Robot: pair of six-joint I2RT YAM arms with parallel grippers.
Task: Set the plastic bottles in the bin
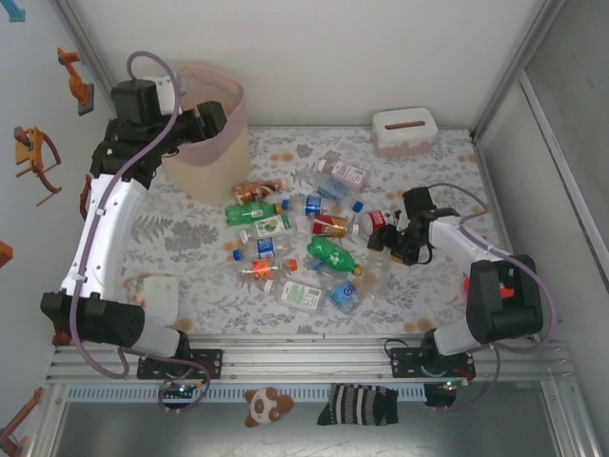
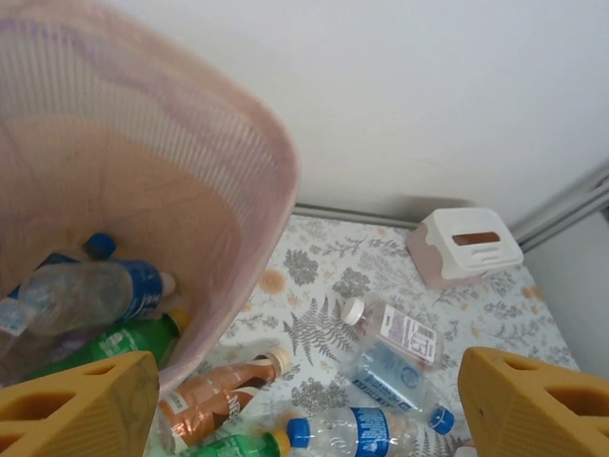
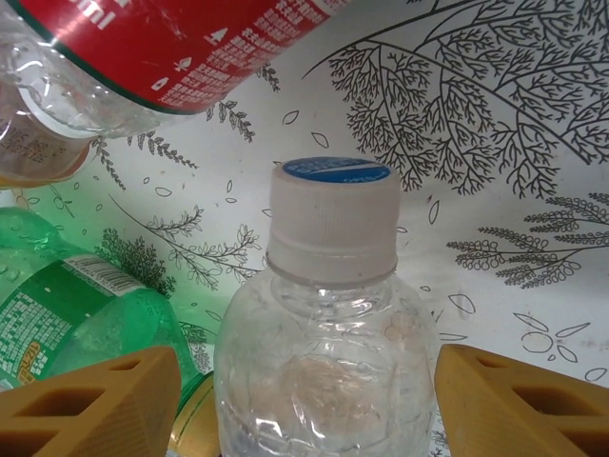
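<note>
Lining up a grab — spread right gripper straddling a white-capped bottle, not pinching yet. Empty left gripper splayed over the bin. Next, probably: squeeze, lift, carry across.

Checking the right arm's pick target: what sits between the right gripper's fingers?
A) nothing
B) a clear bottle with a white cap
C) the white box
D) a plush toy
B: the right wrist view shows a clear, white-capped bottle sitting in the middle of the right gripper, with one yellow finger on each side.
</note>
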